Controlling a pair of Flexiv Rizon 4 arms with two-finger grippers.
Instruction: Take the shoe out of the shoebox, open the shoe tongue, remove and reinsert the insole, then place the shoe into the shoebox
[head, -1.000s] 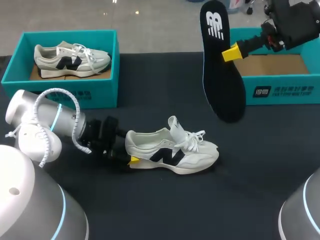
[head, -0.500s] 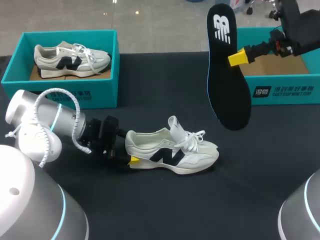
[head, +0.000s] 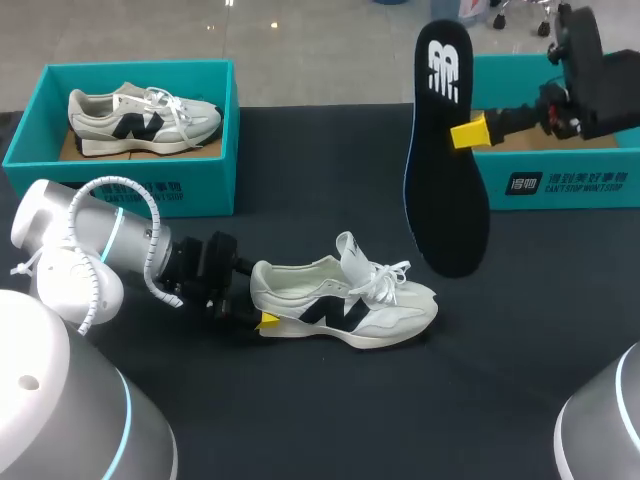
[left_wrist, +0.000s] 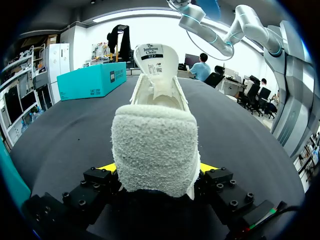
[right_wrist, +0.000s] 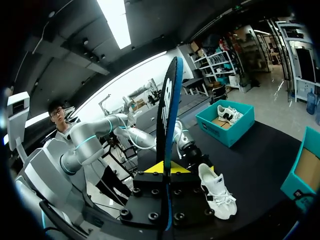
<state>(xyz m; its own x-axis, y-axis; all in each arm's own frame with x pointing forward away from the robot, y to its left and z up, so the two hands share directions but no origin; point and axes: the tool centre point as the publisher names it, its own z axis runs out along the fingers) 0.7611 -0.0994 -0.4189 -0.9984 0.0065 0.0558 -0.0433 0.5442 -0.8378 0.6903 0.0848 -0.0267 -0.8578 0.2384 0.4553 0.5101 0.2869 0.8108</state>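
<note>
Shoe (head: 345, 305) sits on its sole mid-table (head: 300, 420), toe toward 3 o'clock, tongue raised. Left jaws pinch its heel from both sides. Right jaws clamp the black insole (head: 445, 160), held upright in the air at 1 o'clock from the shoe. Teal shoebox (head: 560, 185) at 2 o'clock.

The shoe (head: 345, 303) is a white and pale grey trainer with a black side mark and white laces; it stands on its sole on the black counter (head: 300, 420), toe toward the right, tongue pulled up; the left tool (head: 262, 320) grips its heel from both sides; the insole (head: 445, 150), black with a white mark near its upper end, hangs nearly upright above the counter, pinched by the right tool (head: 468, 132); the teal shoebox (head: 560, 180) sits open-topped at the far right, just behind the insole.
</note>
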